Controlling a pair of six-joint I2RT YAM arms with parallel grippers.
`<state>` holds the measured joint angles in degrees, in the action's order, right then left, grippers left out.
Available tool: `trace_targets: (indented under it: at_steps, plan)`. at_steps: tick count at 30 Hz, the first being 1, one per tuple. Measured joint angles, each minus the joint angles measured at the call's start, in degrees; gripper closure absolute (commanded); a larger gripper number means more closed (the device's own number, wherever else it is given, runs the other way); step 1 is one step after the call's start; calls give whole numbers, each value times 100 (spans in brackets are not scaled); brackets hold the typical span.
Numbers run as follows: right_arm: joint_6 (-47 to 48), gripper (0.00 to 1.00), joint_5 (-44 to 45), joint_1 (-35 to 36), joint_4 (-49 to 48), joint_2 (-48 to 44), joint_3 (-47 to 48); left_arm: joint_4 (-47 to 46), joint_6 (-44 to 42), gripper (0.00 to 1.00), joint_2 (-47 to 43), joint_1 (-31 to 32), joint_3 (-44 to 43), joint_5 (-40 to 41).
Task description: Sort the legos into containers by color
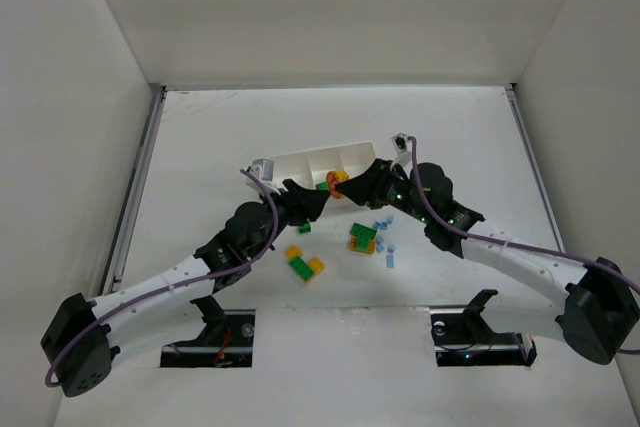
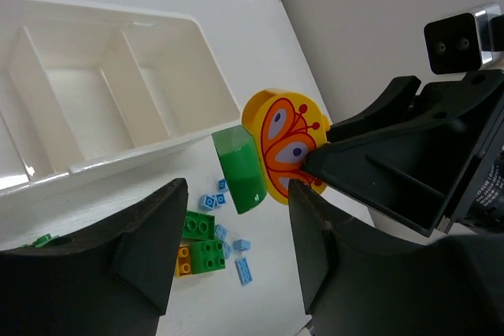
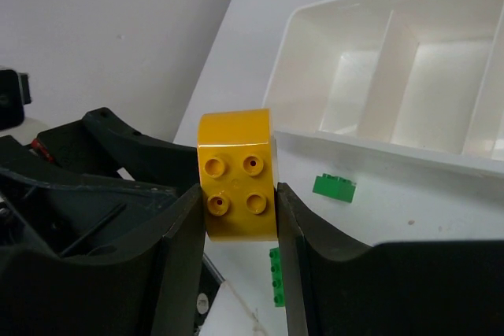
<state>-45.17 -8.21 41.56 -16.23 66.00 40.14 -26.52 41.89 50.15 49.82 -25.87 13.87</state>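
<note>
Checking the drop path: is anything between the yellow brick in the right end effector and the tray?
Nothing visible. The yellow brick hangs just short of the near wall of the white tray, with open space between. The left end effector hovers close beside the brick, not between it and the tray.

Lighting: bright, even, diffuse, from overhead. White table (image 1: 200,147) and enclosure walls close to washed out in the top view.
Shadows: soft, pale, short, close under the arms.
Glare: mild sheen along the rim of the white tray (image 2: 157,147); small highlight on the green brick (image 2: 240,167).
Focus: yellow brick (image 3: 236,175) crisp in the right wrist view; dark fingers (image 3: 177,273) at the near edge soft, nearly featureless.
Distortion: wide-angle bowing of tray walls in both wrist views.
Resolution: loose legos (image 1: 362,239) coarse and tiny from above.
</note>
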Motion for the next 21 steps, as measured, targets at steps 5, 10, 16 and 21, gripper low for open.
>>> trace_targets:
  at_steps: [5,10,16,21]
  plan:
    - [-201,78,-181,-26,-254,11,-122,-216,59,60,238,-4,-4,-4]
    - [-295,78,-219,-33,-376,37,-214,-417,107,75,391,-4,-9,-17]
    - [-332,78,-238,-61,-496,42,-256,-566,155,91,422,-9,-9,70]
    - [-426,79,-271,-114,-662,42,-286,-719,170,95,413,-9,0,136]
